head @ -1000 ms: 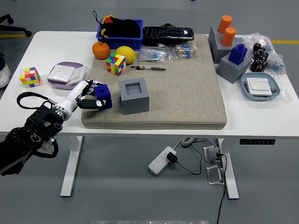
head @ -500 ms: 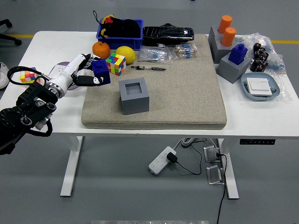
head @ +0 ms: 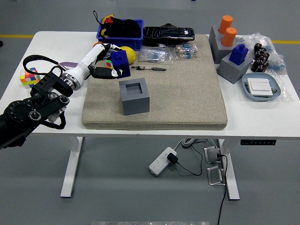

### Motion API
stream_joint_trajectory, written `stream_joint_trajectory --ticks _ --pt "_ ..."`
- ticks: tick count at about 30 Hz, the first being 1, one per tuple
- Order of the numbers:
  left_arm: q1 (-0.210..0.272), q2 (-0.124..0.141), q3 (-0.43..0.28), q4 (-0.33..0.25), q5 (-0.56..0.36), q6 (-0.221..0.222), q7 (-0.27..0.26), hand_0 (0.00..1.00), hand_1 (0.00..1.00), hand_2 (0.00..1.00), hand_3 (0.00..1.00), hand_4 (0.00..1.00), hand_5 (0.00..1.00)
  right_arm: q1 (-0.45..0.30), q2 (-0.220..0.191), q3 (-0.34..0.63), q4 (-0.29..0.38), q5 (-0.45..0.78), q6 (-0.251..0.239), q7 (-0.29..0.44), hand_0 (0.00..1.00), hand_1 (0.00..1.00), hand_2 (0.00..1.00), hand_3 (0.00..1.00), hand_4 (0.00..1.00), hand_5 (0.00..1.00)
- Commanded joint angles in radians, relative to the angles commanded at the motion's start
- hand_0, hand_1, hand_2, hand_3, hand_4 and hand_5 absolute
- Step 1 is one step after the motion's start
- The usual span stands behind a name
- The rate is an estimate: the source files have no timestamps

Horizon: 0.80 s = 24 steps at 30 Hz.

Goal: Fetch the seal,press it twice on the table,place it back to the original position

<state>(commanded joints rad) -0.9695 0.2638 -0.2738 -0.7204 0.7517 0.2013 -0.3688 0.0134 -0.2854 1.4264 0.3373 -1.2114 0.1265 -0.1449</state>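
1. My left hand (head: 104, 70) reaches in from the near left, arm stretched out over the left part of the white table (head: 187, 129). Fingers are closed round the blue seal (head: 120, 62), which I carry above the surface, not resting on anything. Right arm is not in view.

2. Just below and to the right of my hand sits the grey holder block (head: 134, 96) on the beige mat (head: 187, 89). Its square recess is empty. Judgement: this looks like the seal's home position.

3. Behind my forearm, on the bare table, a colour cube (head: 29, 76) lies near the left edge, partly hidden by my arm.

4. Right beside and beyond my fingers: a yellow lemon (head: 130, 52), with a pen (head: 149, 68) to the right of the seal. Farther still, a blue bin (head: 121, 29).

5. Far to my right, a second blue seal (head: 239, 53) stands in its own grey block; not my object.

6. Status, as judged: fetch done, seal in hand. Whether the two presses are done cannot be told from this view, since no marks show. Left for certain: return the seal to the empty recess and let go.
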Motion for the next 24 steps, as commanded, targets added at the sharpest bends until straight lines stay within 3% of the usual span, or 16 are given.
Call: stream_joint_trajectory --ticks 3,11,24 --pt "-0.011 -0.029 0.019 0.011 -0.005 -0.004 0.006 0.654 0.561 0.543 0.597 0.727 0.002 0.003 -0.001 -0.001 0.001 0.002 -0.001 0.0 0.831 0.73 0.696 0.709 0.744 0.515" --pt "-0.026 -0.071 0.073 0.053 -0.022 -0.011 0.018 0.655 0.561 0.547 0.597 0.731 0.002 0.007 -0.004 -0.005 0.0 0.004 -0.001 0.0 0.831 0.73 0.696 0.709 0.744 0.514" --pt "-0.018 -0.075 0.12 0.12 -0.042 -0.017 0.028 0.655 0.562 0.547 0.597 0.737 0.002 0.011 -0.009 -0.022 0.0 0.006 -0.001 0.001 0.831 0.729 0.696 0.709 0.744 0.514"
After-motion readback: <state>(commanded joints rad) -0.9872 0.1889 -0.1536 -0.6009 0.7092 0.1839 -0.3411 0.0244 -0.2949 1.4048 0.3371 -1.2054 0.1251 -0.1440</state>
